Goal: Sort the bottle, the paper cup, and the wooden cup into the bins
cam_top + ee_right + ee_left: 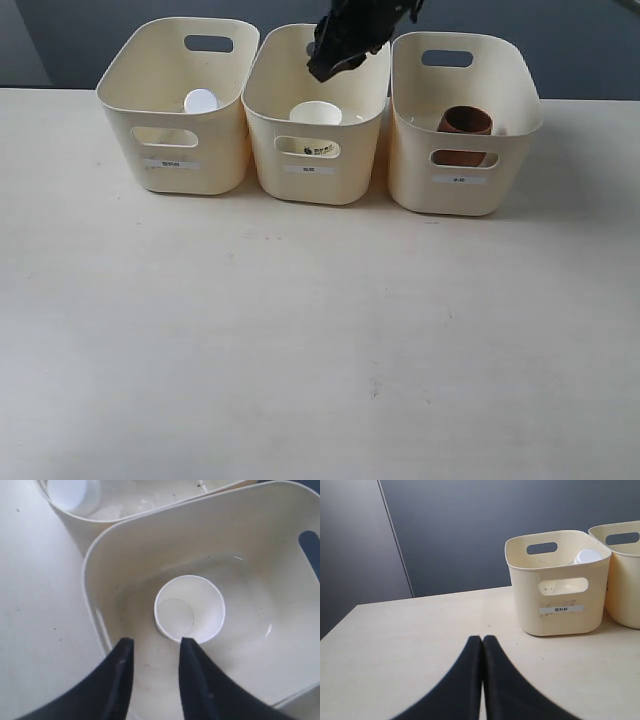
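The table (300, 350) is a broad, pale cream surface, matte and mostly bare in front, with a few faint specks and scuffs across it. Behind it the room closes off with a dark blue-grey wall (90, 40), and from the left arm's side a lighter grey panel (355, 555) meets that wall at a slanted seam. Three cream tubs sit in a row at the far edge of the table. The middle bin (300, 185) holds the paper cup (316, 113), which stands upright on its floor, mouth up. Just beside the middle bin on its left, the left-hand bin (175, 175) holds the bottle (201, 101), of which only the white cap shows clearly. Just beside it on the right, the right-hand bin (465, 195) holds the wooden cup (465, 122). Each tub carries a small white label (309, 169) on its front. The right pincer (152, 647) hangs over the middle bin, released, its dark fingers apart with nothing between them. The left pincer (482, 639) sits high over the table, away from the middle bin beyond the left-hand bin, clenched on nothing.
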